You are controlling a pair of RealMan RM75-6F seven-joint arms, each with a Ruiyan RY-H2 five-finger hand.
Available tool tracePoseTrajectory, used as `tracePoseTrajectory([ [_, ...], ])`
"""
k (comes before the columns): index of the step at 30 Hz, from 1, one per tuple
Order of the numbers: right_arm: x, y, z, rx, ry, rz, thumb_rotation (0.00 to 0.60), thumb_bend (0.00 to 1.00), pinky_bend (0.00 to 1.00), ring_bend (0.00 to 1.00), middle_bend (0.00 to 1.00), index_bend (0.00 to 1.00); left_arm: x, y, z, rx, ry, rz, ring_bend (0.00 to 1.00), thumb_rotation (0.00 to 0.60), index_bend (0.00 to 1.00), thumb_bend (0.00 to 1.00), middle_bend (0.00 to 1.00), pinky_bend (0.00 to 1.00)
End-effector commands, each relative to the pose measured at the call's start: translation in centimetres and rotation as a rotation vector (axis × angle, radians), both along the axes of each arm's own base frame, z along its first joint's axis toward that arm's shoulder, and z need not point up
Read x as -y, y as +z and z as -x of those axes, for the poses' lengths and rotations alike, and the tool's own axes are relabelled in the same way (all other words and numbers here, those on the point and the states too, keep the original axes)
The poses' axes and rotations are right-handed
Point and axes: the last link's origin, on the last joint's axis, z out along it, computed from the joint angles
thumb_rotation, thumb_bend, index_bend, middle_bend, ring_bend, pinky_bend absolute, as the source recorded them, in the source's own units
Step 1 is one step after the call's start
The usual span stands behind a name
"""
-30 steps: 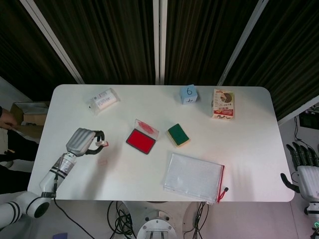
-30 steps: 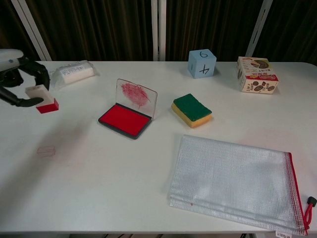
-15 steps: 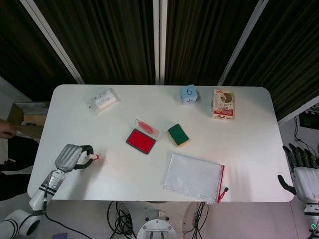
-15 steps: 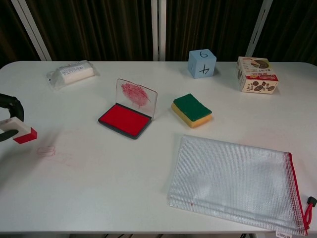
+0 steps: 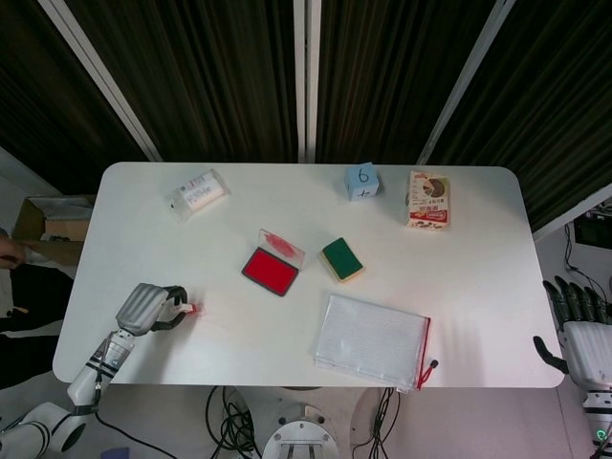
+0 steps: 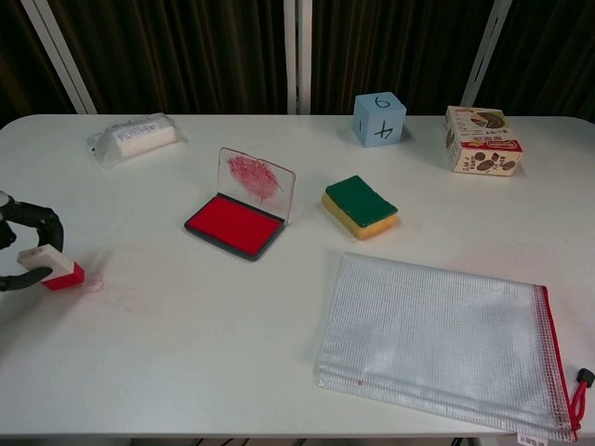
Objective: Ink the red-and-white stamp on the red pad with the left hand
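Observation:
My left hand [image 5: 149, 308] is low at the table's front left and pinches the red-and-white stamp [image 6: 54, 268]; in the chest view only its dark fingers [image 6: 28, 243] show at the left edge. The stamp's red base sits on or just above the table beside a faint red print [image 6: 92, 282]. The red pad [image 6: 233, 224] lies open near the table's middle, its clear lid [image 6: 257, 180] standing up with a red smear, well to the right of the stamp. My right hand [image 5: 580, 330] hangs off the table's right edge, fingers apart, holding nothing.
A green-and-yellow sponge [image 6: 361, 206] lies right of the pad. A mesh zip pouch [image 6: 443, 343] covers the front right. At the back are a blue cube [image 6: 378, 118], a snack box [image 6: 481, 139] and a wrapped packet [image 6: 138, 137].
My left hand has carried the stamp from mid-left, raised, toward the front left and down to the table by the faint red print. The right hand has barely moved.

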Motion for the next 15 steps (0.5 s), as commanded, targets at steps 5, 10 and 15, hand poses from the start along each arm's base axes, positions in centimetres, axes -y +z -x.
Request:
tracePoseTrajectory([
  [5,-0.03,0.00,0.13,0.000,-0.004,0.002,0.600,0.22,0.00,0.00,0.00,0.00,-0.15,-0.55,0.14,-0.009,0.001,0.013,1.00,0.600,0.62,0.40,0.65,1.00],
  [10,-0.01,0.04,0.18,-0.001,-0.007,0.001,0.600,0.22,0.00,0.00,0.00,0.00,-0.23,-0.62,0.18,-0.023,-0.004,0.025,0.98,0.600,0.57,0.39,0.61,0.99],
  [15,0.02,-0.02,0.19,-0.002,-0.010,-0.003,0.600,0.22,0.00,0.00,0.00,0.00,-0.26,-0.43,0.04,-0.025,-0.013,0.016,0.98,0.600,0.51,0.37,0.57,0.99],
])
